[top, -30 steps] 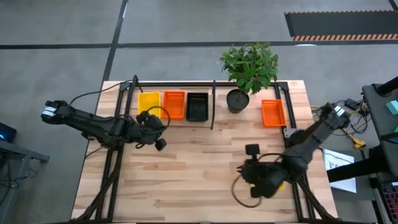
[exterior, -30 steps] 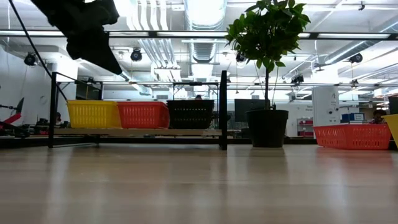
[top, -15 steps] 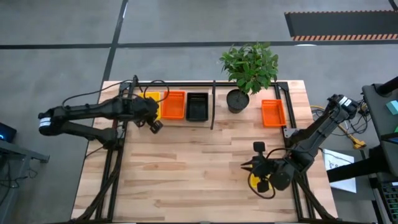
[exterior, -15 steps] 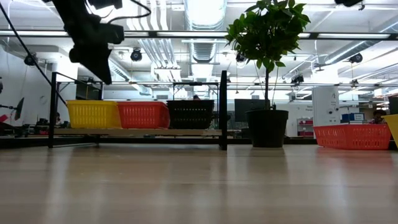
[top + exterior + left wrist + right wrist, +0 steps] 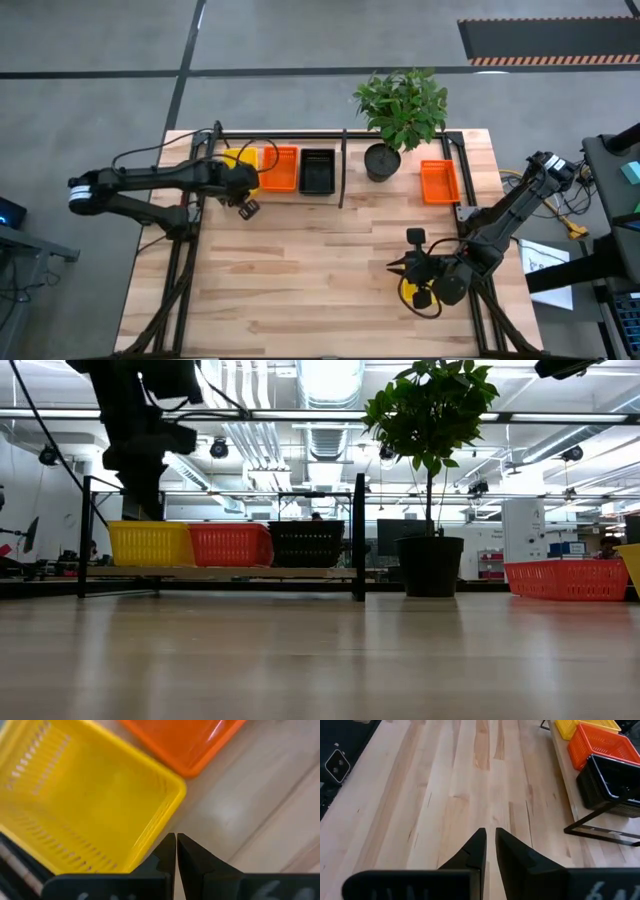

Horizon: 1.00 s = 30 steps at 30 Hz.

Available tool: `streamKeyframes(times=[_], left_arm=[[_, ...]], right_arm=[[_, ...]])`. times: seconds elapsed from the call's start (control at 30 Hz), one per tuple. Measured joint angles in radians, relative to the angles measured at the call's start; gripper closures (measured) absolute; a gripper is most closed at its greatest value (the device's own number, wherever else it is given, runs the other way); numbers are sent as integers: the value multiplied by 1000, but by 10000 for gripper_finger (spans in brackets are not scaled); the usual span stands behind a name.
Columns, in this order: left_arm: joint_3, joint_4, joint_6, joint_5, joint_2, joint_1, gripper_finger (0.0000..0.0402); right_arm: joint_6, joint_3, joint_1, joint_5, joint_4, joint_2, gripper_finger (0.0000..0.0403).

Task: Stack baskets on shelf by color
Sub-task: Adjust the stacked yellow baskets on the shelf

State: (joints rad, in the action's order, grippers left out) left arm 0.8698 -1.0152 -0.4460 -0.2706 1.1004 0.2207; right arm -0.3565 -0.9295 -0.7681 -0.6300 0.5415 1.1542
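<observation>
On the shelf point(image 5: 330, 135) sit yellow point(image 5: 85, 795), orange point(image 5: 281, 168) and black point(image 5: 317, 170) mesh baskets side by side. Left hand point(image 5: 176, 845), pinched shut and empty, hovers over the yellow basket.

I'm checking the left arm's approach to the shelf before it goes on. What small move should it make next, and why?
Probably open the fingers and ease down toward the near rim of the yellow basket. The left gripper is shut and empty, hovering just off that basket's corner on the shelf, so it cannot take hold as it stands. The right gripper waits over bare table.
</observation>
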Motion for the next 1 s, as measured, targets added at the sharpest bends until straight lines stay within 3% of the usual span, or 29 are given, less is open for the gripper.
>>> streamKeyframes(times=[0.33,1.0], left_arm=[[-2,-101,-20,0,79,0,402],[-4,-202,-149,-98,61,0,402]], right_arm=[[-2,0,0,0,-1,0,369],[-19,0,0,1,-1,1,369]])
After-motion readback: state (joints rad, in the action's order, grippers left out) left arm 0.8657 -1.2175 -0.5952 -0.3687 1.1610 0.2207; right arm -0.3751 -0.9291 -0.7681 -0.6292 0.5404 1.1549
